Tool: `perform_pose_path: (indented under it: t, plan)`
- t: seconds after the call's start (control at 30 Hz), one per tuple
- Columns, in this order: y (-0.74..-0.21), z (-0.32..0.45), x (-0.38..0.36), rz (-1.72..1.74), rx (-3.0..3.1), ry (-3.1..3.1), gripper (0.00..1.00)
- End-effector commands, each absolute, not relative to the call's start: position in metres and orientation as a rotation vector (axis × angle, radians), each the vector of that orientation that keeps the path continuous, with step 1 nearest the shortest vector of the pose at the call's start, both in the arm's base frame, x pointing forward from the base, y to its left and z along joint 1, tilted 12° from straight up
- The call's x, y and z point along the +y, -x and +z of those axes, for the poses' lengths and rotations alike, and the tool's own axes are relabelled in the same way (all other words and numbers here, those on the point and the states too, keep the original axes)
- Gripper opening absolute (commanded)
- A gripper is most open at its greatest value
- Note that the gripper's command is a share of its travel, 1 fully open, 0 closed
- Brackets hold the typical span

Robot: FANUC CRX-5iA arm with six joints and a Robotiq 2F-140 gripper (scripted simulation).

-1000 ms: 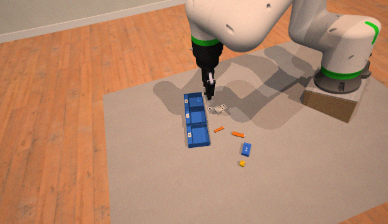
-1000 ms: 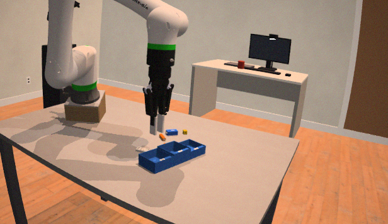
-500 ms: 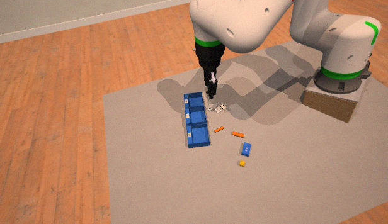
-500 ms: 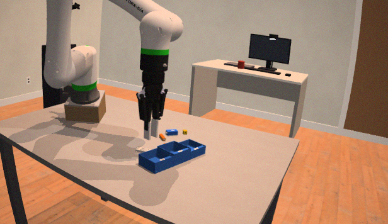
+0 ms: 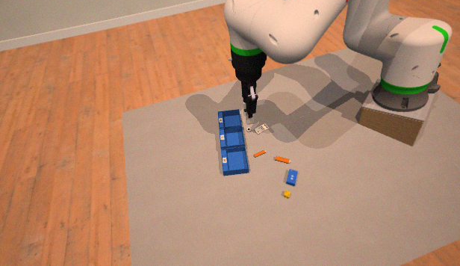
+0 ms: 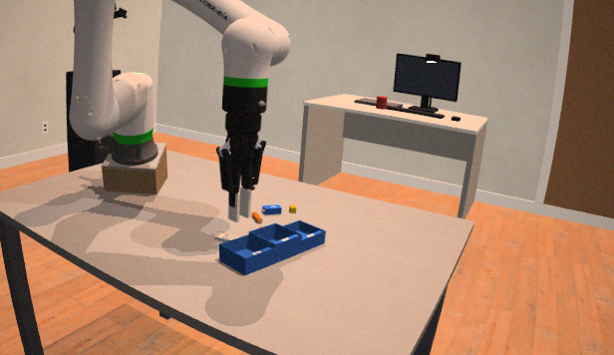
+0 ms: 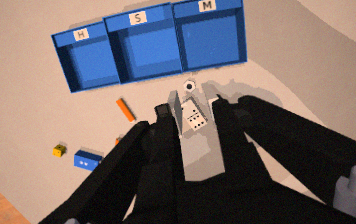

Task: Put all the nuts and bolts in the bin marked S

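Observation:
A small silver nut (image 5: 248,129) (image 7: 189,85) lies on the table beside the row of three blue bins. The bin marked S (image 5: 232,139) (image 6: 274,236) (image 7: 145,50) is the middle one and looks empty. My gripper (image 5: 249,116) (image 6: 239,211) (image 7: 191,97) hangs upright a little above the table, close to the nut and to a white domino (image 5: 261,128) (image 6: 225,236) (image 7: 194,116). Its fingers stand a narrow gap apart with nothing held; the domino shows through the gap on the table below.
The bin marked M (image 7: 212,35) is nearest the nut, and the bin marked H (image 7: 90,60) is at the other end. Two orange sticks (image 5: 259,153) (image 5: 282,159), a blue block (image 5: 292,176) (image 7: 88,160) and a yellow cube (image 5: 287,193) (image 7: 59,150) lie further off.

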State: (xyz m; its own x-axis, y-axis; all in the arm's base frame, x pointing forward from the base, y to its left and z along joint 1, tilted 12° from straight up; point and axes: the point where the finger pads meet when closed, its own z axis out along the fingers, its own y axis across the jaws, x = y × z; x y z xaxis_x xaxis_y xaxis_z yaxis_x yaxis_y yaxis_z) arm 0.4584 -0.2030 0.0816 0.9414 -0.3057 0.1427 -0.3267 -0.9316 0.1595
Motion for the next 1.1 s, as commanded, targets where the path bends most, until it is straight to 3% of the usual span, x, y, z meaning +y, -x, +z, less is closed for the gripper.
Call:
perform_pose_path:
  t: [0.0, 0.53, 1.07]
  plan:
    - [-0.459, 0.082, -0.203, 0.172, -0.479, -2.916, 0.19]
    - [-0.459, 0.082, -0.203, 0.172, -0.479, -2.916, 0.19]
    - [-0.464, 0.027, -0.214, 0.172, -0.479, -2.916, 0.19]
